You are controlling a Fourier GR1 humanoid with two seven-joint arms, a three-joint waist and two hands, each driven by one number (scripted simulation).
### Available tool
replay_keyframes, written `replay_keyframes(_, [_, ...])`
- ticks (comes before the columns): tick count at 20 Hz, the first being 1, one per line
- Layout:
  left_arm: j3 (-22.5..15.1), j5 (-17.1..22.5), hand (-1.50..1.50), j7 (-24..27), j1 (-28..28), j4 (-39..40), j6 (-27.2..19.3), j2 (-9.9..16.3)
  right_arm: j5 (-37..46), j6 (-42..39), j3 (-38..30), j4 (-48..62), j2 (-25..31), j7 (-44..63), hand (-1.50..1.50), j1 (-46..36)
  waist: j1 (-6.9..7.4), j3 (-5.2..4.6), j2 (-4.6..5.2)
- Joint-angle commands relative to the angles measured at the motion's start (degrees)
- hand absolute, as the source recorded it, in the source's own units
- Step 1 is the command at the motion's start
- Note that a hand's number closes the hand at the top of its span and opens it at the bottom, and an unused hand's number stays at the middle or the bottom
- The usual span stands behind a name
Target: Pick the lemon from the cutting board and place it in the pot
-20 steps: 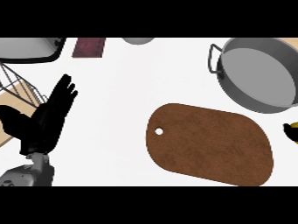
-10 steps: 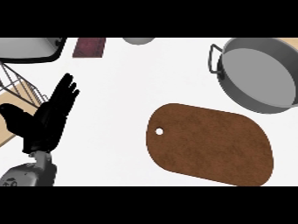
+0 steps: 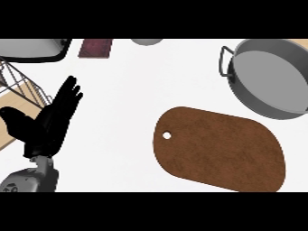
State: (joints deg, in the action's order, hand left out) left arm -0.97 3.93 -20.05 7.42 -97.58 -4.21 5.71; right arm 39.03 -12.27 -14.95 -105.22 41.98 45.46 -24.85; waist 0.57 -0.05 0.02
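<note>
No lemon is seen on the brown oval wooden cutting board [image 3: 219, 151]; the grey metal pot [image 3: 276, 76] lies far right of the open, empty black left hand [image 3: 46, 124], while the right hand is out of view.

The white counter top [image 3: 136, 90] carried a brown rounded wooden cutting board [image 3: 219, 146] with a small hole, a grey metal pot [image 3: 276, 76] beside it, and a dark red rectangular block [image 3: 95, 48] near the far edge.
</note>
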Motion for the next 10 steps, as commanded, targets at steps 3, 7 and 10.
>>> replay_keyframes(3, [0.2, 0.7, 0.00, -1.0, 0.5, -1.1, 1.6, 0.7, 2.7, 2.8, 2.7, 16.0, -1.6, -1.7, 1.50, -11.7, 0.68, 0.03, 0.19])
replay_keyframes(7, [0.5, -0.3, 0.00, 3.6, 0.1, 2.9, 0.3, -1.4, 4.9, 4.9, 3.8, 24.0, -3.3, -2.2, 1.50, -16.3, 0.22, 0.02, 0.16])
replay_keyframes(10, [-0.5, -1.0, 0.00, 1.0, 1.9, 2.4, -0.2, -1.5, 7.4, 8.6, 4.9, 36.9, -4.0, -6.2, 1.50, -21.8, 0.84, 0.04, 0.37])
